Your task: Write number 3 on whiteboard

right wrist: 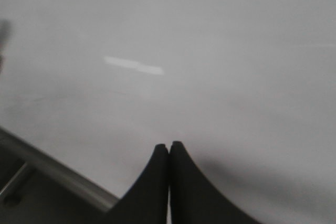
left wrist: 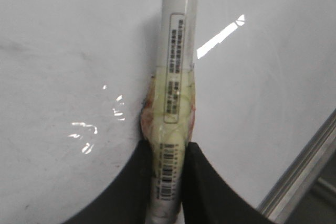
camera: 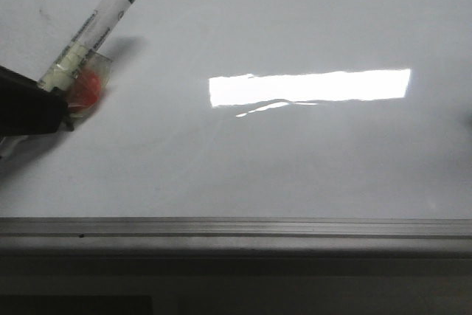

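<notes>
A large glossy whiteboard (camera: 295, 160) fills nearly the whole front view, lying flat, its white-grey surface bare of any drawn line that can be made out. A bright rectangular light reflection (camera: 310, 87) sits right of centre on the board, with a thin wavy streak just below it. Along the near edge runs a grey metal frame strip (camera: 236, 228), and below that the view falls into dark shadow where nothing can be told apart.

At the far left, the left gripper (camera: 33, 105) comes in as a dark mass, its black fingers (left wrist: 207, 187) closed around the lower barrel of a marker (camera: 92, 31). The marker is white with a printed label and a black cap at its far end, tilting up and away from the gripper; yellowish tape (left wrist: 170, 106) wraps its middle, with something orange-red beside it. It casts a soft shadow on the board.

In the right wrist view, the right gripper (right wrist: 169, 148) has its two black fingertips pressed together with nothing between them, hovering over the board near the frame strip (right wrist: 52, 174).
</notes>
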